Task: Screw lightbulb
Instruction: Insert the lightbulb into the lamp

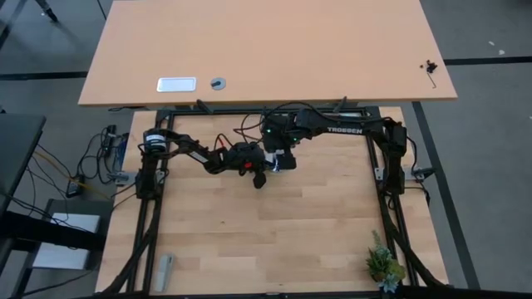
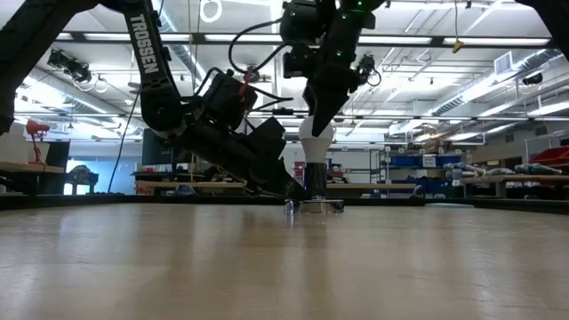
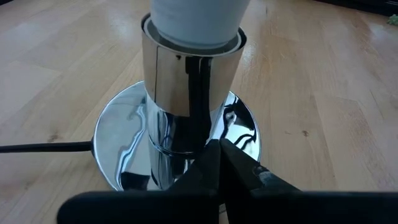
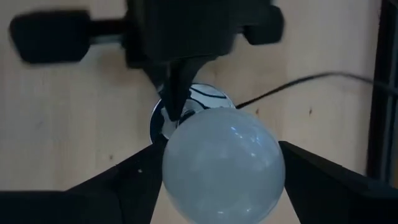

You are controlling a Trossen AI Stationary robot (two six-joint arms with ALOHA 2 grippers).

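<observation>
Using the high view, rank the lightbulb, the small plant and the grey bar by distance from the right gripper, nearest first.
1. lightbulb: at the right gripper, table centre.
2. small plant: near-right corner of the table.
3. grey bar: near-left corner, slightly farther than the plant.

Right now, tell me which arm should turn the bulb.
Right. The right gripper comes from above, fingers flanking the lightbulb seated in the socket; the left gripper presses shut on the socket's base.
</observation>
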